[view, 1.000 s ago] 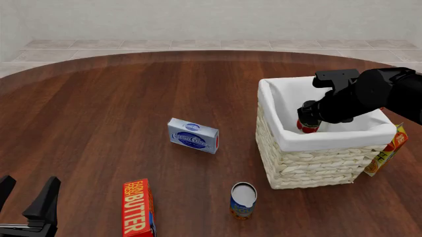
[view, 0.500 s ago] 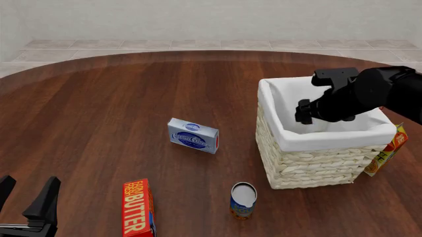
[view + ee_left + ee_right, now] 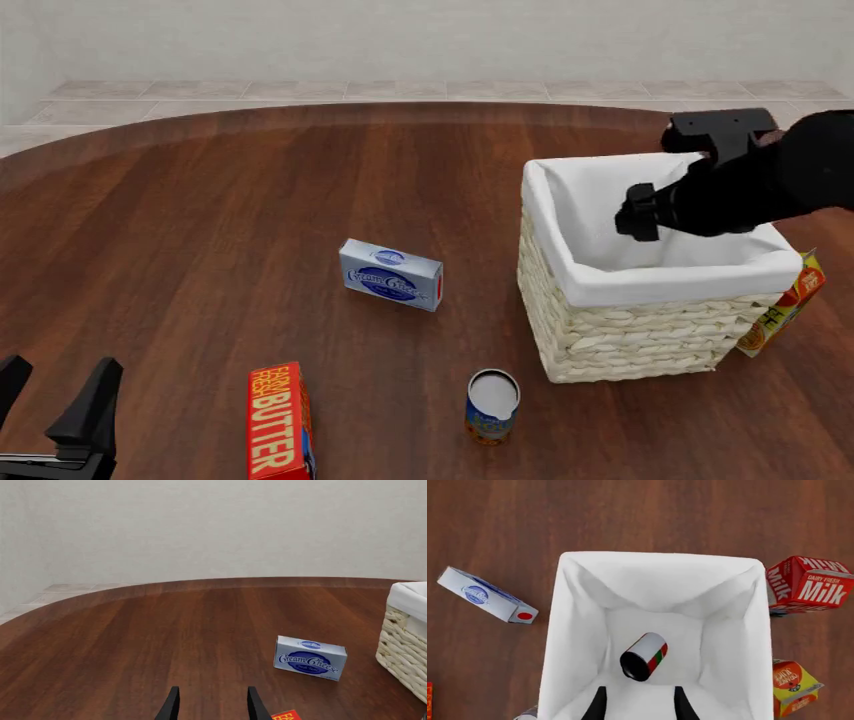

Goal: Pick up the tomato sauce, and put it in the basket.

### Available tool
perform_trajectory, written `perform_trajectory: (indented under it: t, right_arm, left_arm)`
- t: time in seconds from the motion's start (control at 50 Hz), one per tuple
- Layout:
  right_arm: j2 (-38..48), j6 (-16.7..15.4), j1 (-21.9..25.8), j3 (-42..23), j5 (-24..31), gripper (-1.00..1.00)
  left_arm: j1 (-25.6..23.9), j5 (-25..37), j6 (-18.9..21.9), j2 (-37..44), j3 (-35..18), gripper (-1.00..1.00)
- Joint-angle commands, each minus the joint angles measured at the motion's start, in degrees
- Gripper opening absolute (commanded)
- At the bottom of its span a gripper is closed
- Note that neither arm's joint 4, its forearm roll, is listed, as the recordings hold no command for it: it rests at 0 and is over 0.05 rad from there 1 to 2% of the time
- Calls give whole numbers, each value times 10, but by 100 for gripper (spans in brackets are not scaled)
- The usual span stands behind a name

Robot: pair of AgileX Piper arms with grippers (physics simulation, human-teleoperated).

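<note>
The tomato sauce can (image 3: 645,656) lies on its side on the white cloth floor of the basket (image 3: 570,630), free of any grip, with its dark end turned toward the right wrist camera and its red and green label showing along the flank. From the front it is hidden behind the basket (image 3: 641,330) wall. The right gripper (image 3: 637,702) hangs above the basket's opening, jaws parted and holding nothing, both fingertips visible with white lining between them; in the front view its black body (image 3: 641,212) sits over the basket's rim. The left gripper (image 3: 211,705) rests low at the near left of the desk (image 3: 240,200), its jaws also spread apart and empty, and shows in the front view at the lower left corner (image 3: 54,415). A cream cheese box (image 3: 390,274) lies on the desk to the left of the basket, well apart from it. A butter box (image 3: 278,420) lies near the front edge, and a blue-and-orange can (image 3: 491,405) stands upright just in front of the basket's near left corner. A yellow and orange carton (image 3: 785,305) leans against the basket's right side, and the right wrist view also shows a red milk carton (image 3: 807,585) just beside the basket.
</note>
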Motion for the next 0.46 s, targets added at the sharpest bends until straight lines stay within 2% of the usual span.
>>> perform_trajectory:
  t: [0.02, 0.22, 0.46]
  right_arm:
    - [-82, -4, 2, 3, 55, 100]
    - [-145, -8, -6, -6, 112, 100]
    - [-214, -2, 2, 3, 141, 100]
  left_arm:
    - [0, 0, 0, 0, 0, 100]
    - [0, 0, 0, 0, 0, 100]
    - [0, 0, 0, 0, 0, 100]
